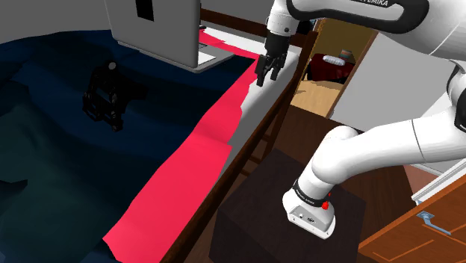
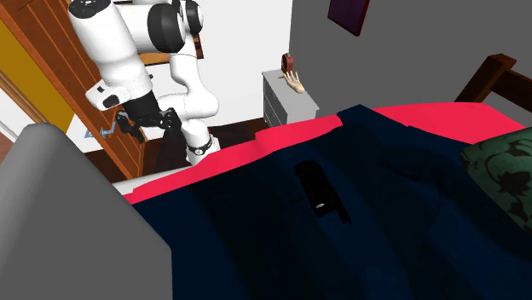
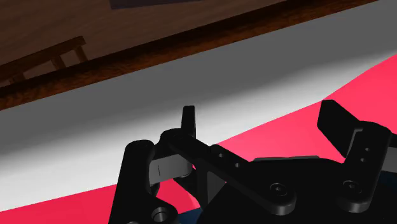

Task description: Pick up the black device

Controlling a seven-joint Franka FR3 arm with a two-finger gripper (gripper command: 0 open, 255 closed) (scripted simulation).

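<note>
Fingers (image 3: 188, 121) stand spread apart with nothing between them. Black device (image 1: 104, 97) rests on the dark blue blanket (image 1: 52, 149), untouched, near the middle of the bed in the second exterior view. Grey laptop-shaped object (image 1: 157, 30) sits on the bed just beyond the device, toward the shoulder view's top. Red sheet (image 1: 202, 142) borders the blanket along the side nearest the stand. Gripper (image 1: 267, 75) hangs over the edge strip where that sheet meets the grey mattress side (image 1: 258, 104), well apart from the device and toward the shoulder view's right of it. Wooden bed rail (image 1: 287, 90) runs beside the mattress. Dark stand (image 1: 254, 209) sits on the floor below the rail.
</note>
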